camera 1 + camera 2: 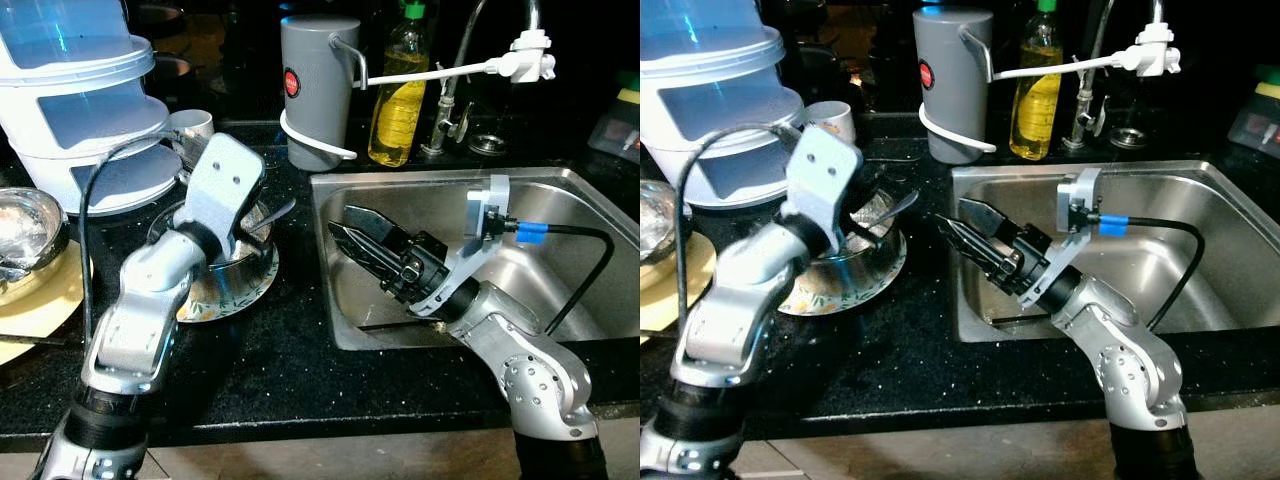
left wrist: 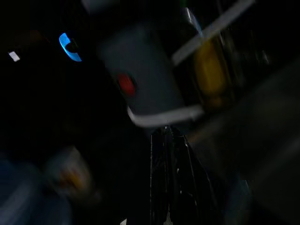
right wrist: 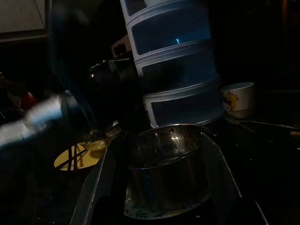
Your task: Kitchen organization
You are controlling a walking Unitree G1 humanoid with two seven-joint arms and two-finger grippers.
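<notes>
Little looks done (a judgement): the steel bowl (image 1: 235, 262) sits on a plate (image 1: 215, 298) left of centre on the black surface (image 1: 300, 370), sink (image 1: 590, 200) empty. Left tool (image 2: 168, 178) is held above the bowl, its grip unclear; right tool (image 1: 350, 232) hovers over the sink, slightly parted, holding nothing

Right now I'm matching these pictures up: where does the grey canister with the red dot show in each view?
Left eye view: grey canister, top centre, behind the sink.
Right eye view: top centre, beside the yellow bottle.
Left wrist view: blurred, centre.
Right wrist view: not in it.
Shared landmark: the yellow bottle.
</notes>
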